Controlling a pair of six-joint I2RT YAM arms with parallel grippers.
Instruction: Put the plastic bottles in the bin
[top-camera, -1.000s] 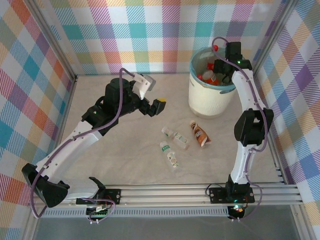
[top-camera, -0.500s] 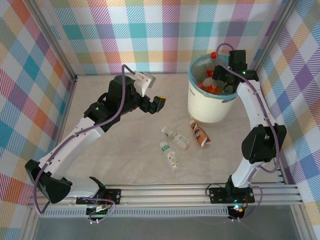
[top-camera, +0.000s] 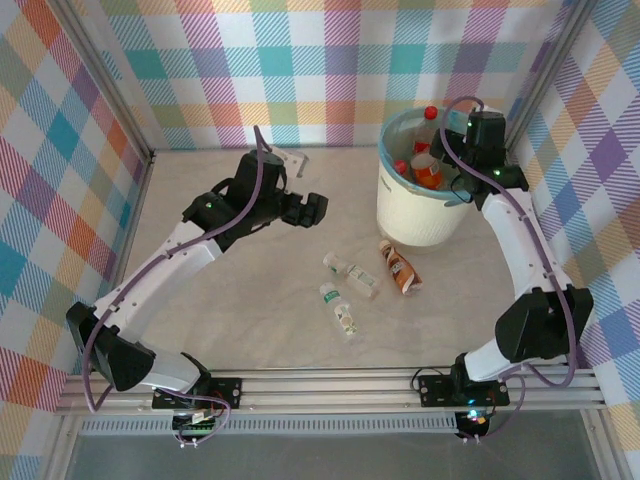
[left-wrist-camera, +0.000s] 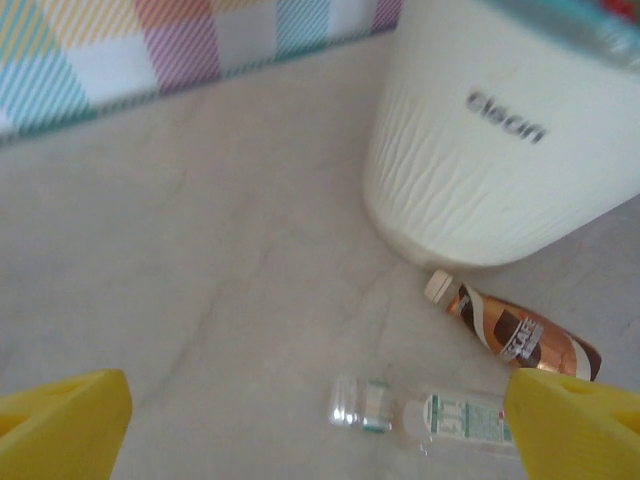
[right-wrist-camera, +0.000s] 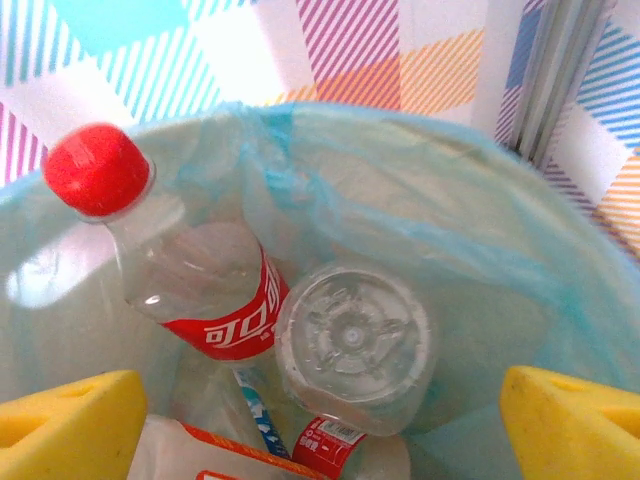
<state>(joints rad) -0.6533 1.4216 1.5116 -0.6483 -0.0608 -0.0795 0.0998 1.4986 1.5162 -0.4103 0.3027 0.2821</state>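
At centre left, your left gripper (top-camera: 308, 208) hangs with its jaws apart and empty, aimed toward the three bottles (top-camera: 352, 276) lying on the table at mid-frame, likely lining up a pickup. At upper right, your right gripper (top-camera: 457, 172) sits over the bin (top-camera: 420, 215), the drop point, with its jaws apart and empty. A red-capped bottle (right-wrist-camera: 190, 270) leans among the others inside.

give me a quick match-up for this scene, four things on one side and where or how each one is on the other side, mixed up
Things:
1 red-capped bottle
2 brown-labelled bottle
3 left tool
4 right tool

Places and states:
a open, over the mouth of the bin
b lying on the table by the bin's base
c open, over the table
d leaning inside the bin

Pairs: 1-d, 2-b, 3-c, 4-a
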